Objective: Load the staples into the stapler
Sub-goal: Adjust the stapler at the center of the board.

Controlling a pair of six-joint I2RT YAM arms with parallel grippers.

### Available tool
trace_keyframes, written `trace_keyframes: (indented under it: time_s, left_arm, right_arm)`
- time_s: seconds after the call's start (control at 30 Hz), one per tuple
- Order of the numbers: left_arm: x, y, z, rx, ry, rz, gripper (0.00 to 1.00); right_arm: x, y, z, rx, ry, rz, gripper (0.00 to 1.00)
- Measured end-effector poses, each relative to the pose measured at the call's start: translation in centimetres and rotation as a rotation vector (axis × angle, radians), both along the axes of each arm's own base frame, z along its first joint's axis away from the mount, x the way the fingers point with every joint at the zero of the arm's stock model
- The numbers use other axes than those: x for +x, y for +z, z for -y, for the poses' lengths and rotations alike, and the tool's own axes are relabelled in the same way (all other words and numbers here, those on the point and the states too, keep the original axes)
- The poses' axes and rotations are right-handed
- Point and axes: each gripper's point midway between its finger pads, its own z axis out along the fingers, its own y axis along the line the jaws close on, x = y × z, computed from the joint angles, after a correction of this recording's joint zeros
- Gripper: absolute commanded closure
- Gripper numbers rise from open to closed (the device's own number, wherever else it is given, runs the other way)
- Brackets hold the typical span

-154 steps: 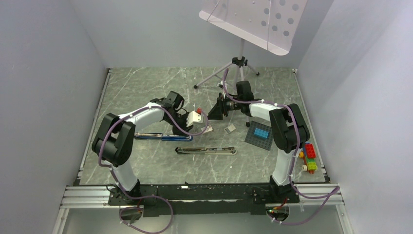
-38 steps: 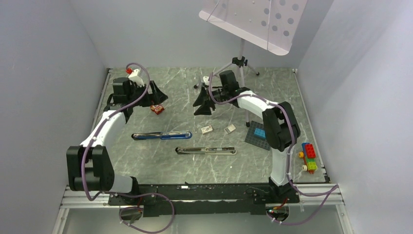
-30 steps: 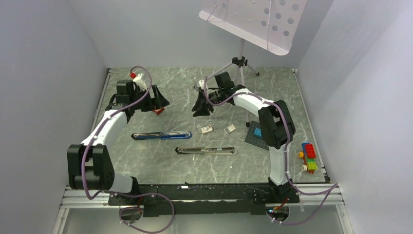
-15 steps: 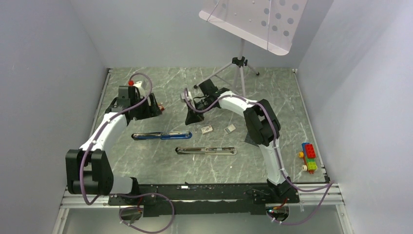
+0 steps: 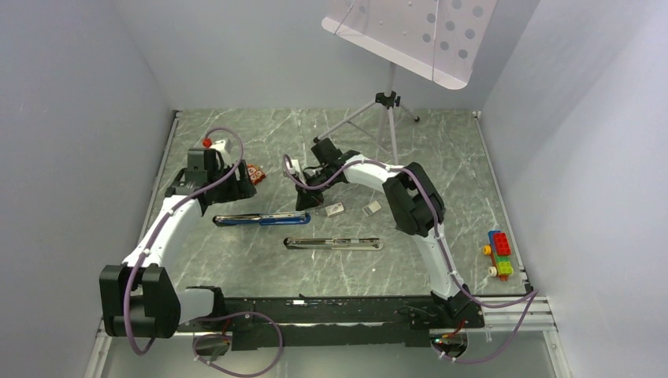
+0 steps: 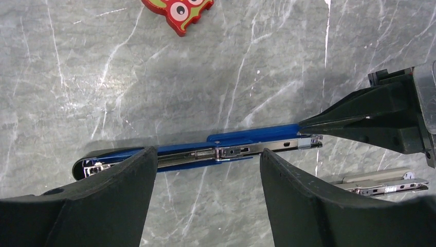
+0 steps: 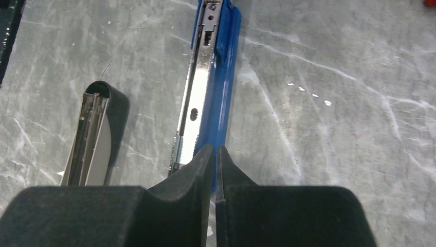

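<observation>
The right pincer (image 7: 213,154), pressed together, has been brought leftward onto the blue stapler (image 6: 252,138). The left pincer (image 6: 206,152) is seen spread apart only in its wrist view.

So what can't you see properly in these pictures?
Right wrist view: the shut right fingers hide the near end of the blue stapler, so touching is unclear.
Left wrist view: the top edge cuts off the red toy; a left finger hides part of the silver stapler.
Top view: the staples are too small for detail.
</observation>
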Motion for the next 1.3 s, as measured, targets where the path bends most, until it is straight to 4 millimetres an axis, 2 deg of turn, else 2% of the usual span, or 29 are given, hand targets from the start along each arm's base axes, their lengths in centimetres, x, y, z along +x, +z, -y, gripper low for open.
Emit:
trace_keyframes:
  time_s: [0.23,0.5,0.57,0.7,0.8,0.93,1.03,1.13,1.17,1.2,1.3]
  left_arm:
    - [-1.0,-0.8,0.0,0.0,0.001,-0.018,0.23]
    - [-1.5,-0.6,-0.1,0.0,0.006,-0.011,0.21]
    - [-1.7,-0.4,-0.3,-0.002,0.022,-0.006,0.17]
    - [-2.3,-0.2,-1.0,-0.035,0.094,0.002,0.02]
    - [-3.3,-0.4,-2.2,-0.092,0.204,0.006,0.01]
    - [-4.4,-0.9,-3.4,-0.19,0.349,0.021,0.01]
    - [-4.9,-1.2,-3.9,-0.279,0.444,0.032,0.01]
    - [-5.3,-1.3,-4.1,-0.371,0.525,0.046,0.01]
    - [-5.4,-1.4,-4.1,-0.398,0.554,0.048,0.01]
    - [-5.5,-1.4,-4.2,-0.417,0.572,0.052,0.01]
    - [-5.7,-1.3,-4.2,-0.46,0.619,0.054,0.0]
  right_arm:
    - [-1.6,-0.4,0.1,0.007,0.056,-0.012,0.89]
    - [-2.0,-0.5,0.2,0.005,0.057,-0.02,0.86]
    - [-1.3,-0.4,0.1,0.002,0.008,-0.036,0.83]
    - [0.8,0.6,-0.3,0.028,-0.086,-0.045,0.75]
    - [2.2,2.0,-0.2,0.061,-0.135,-0.039,0.73]
    - [3.5,4.9,0.2,0.12,-0.197,-0.039,0.67]
    - [3.7,7.2,0.8,0.174,-0.221,-0.029,0.5]
    - [3.0,9.2,1.4,0.22,-0.214,0.011,0.2]
    - [2.6,9.9,1.6,0.235,-0.206,0.022,0.16]
    - [2.2,10.6,1.7,0.248,-0.196,0.031,0.03]
    - [1.4,12.3,1.6,0.275,-0.148,0.025,0.0]
